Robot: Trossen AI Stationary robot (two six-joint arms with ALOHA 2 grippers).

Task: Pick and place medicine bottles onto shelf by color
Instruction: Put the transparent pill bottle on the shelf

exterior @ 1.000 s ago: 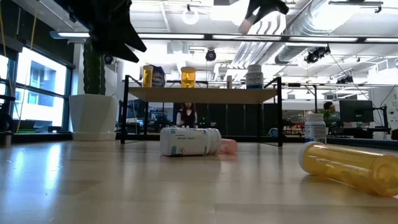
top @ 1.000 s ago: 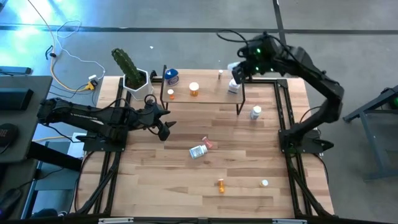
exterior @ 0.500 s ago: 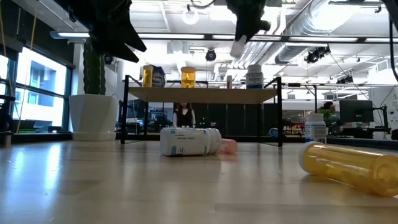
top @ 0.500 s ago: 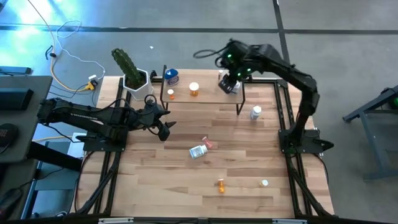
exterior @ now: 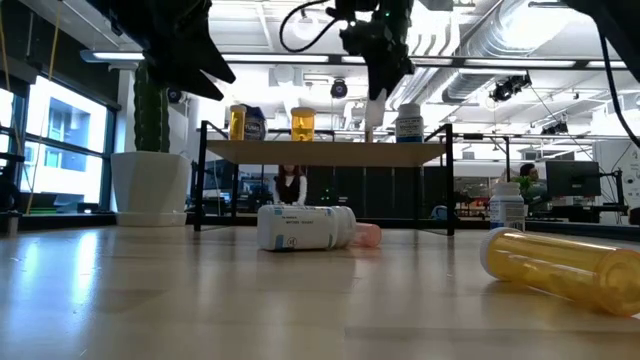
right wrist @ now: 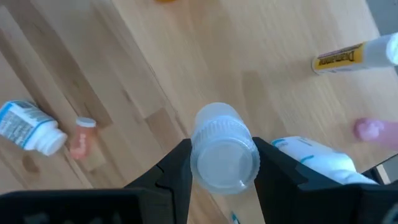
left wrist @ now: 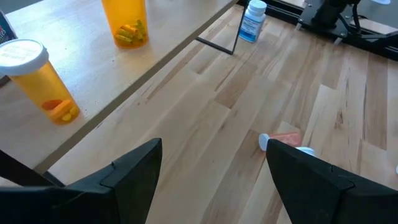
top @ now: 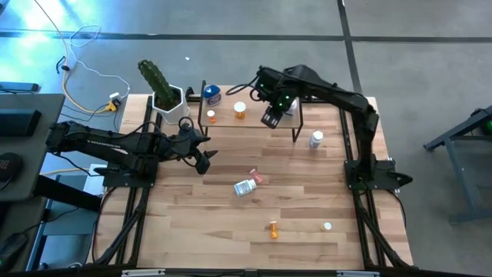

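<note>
Right gripper hangs over the right part of the shelf, fingers pinching a small clear vial with a ribbed cap; in the low view the vial hangs above the board, not yet touching it. Just beside the drop spot on the shelf stand a white bottle and a thin small vial; farther left are two orange bottles and the blue one.

Left gripper waits with fingers spread, left of the shelf, well above the table.

Still on the table: white bottle lying down with a pink one touching it, an orange bottle near, a white bottle right of the shelf.

Risks, as judged: descending close to the standing white bottle could knock it over. Releasing the vial tilted or too high may topple it, letting it roll off the shelf edge.
</note>
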